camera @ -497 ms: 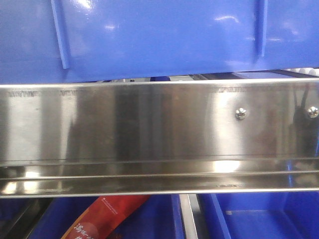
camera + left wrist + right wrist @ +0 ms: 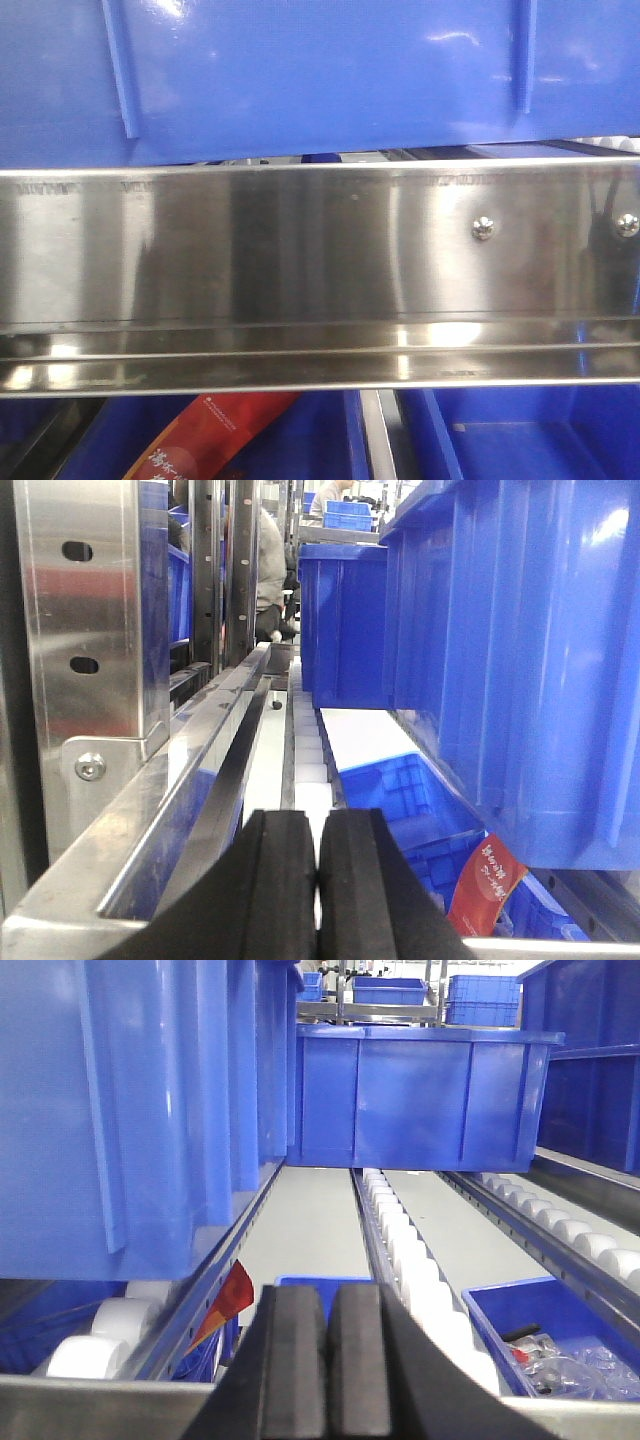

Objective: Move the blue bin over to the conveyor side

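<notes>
The blue bin (image 2: 320, 70) fills the top of the front view, its glossy ribbed wall sitting just above a steel rail. In the left wrist view the blue bin (image 2: 540, 630) rises at the right. The right wrist view has the blue bin (image 2: 130, 1110) at the left, resting on white rollers. My left gripper (image 2: 317, 825) is shut with its black pads together and nothing between them, low beside the bin. Beside the bin's other side my right gripper (image 2: 328, 1295) is also shut and empty. The conveyor is in view.
A polished steel rail (image 2: 300, 250) crosses the front view. Below it lie blue crates with a red packet (image 2: 210, 435). Another blue crate (image 2: 425, 1090) stands farther along the roller tracks (image 2: 400, 1230). A small crate of parts (image 2: 560, 1350) sits lower right. Steel uprights (image 2: 85, 610) stand left.
</notes>
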Robot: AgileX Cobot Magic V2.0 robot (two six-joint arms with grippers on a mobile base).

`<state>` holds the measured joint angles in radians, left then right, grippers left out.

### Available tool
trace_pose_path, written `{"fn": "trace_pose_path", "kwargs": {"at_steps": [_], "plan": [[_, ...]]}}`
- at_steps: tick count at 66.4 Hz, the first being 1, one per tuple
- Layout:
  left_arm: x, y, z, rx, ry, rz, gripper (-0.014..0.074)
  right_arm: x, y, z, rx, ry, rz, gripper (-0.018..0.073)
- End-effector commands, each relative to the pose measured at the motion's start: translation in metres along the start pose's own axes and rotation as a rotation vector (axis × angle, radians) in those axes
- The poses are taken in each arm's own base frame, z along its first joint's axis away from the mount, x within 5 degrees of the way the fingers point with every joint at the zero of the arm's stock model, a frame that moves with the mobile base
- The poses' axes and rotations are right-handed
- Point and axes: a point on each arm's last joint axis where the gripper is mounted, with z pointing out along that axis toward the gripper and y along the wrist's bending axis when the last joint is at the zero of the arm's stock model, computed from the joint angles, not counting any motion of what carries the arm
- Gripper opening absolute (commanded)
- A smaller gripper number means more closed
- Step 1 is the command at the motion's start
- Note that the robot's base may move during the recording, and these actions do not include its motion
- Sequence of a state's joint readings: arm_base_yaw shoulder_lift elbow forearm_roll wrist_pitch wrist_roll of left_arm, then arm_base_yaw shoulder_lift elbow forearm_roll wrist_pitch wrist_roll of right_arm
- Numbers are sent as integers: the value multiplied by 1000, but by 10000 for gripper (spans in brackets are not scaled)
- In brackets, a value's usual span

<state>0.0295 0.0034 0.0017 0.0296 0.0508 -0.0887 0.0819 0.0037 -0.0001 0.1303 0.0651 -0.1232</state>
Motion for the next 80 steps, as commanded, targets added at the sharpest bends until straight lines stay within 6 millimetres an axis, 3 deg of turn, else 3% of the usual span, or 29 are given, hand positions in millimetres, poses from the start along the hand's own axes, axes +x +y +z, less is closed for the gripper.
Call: {"fn": "trace_pose_path", "kwargs": {"at_steps": [1,31,34,42,47,52,58,68,73,80], "plan": [[-2,0,0,4,-24,6,4,-3,-1,0,9,-30,-14,-69],[-13,-1,-1,13,-123,-43,4,-12,-2,-1,23,-138,8,-69],[-22,-2,-3,14,-133,-43,4,-13,-2,-1,24,-145,36,-69],[-66,-5,-15,40,-166,-29,8,-51,-1,-10,9,-202,37,-69],[-95,-6,-25,58,-180,17,58,-81,1,-20,-4,-249,35,-57],[-122,-7,-33,73,-156,56,145,-106,2,-30,-13,-289,32,13],[-151,-5,-39,76,-116,109,246,-136,2,-34,-18,-316,30,214],[-192,-8,-29,91,-69,137,381,-172,3,-19,-17,-296,31,562],[-209,-11,-18,89,-46,138,453,-185,3,-6,-20,-258,31,566],[-218,-15,6,94,38,133,526,-196,3,15,-19,-205,31,567]]}}
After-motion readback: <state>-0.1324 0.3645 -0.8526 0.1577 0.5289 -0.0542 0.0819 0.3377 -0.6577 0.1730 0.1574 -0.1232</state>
